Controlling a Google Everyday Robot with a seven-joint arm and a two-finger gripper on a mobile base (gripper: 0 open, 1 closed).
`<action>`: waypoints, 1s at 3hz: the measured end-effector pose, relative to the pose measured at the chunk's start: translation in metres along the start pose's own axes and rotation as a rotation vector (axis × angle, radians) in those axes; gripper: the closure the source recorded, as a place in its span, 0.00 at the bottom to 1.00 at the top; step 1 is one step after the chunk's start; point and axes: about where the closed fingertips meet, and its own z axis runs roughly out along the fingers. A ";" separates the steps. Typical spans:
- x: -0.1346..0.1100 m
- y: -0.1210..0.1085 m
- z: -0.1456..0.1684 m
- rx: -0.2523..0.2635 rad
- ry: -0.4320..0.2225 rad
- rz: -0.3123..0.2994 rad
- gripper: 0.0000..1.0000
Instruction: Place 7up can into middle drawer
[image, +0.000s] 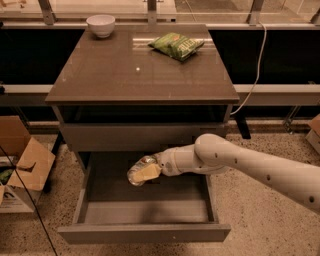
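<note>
camera view: tool (146, 172) around can (135, 175) over drawer (145, 233)

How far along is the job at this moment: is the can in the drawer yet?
Done: the middle drawer stands pulled open, and the 7up can is clamped in the gripper. In hand: the gripper holds the can on its side over the drawer's rear part, apparently not set down. Left: lower it onto the drawer floor and release.
</note>
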 end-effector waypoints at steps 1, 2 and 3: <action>0.024 -0.016 0.020 0.013 0.021 0.014 1.00; 0.047 -0.027 0.037 0.021 0.030 0.052 1.00; 0.073 -0.035 0.053 0.032 0.033 0.101 1.00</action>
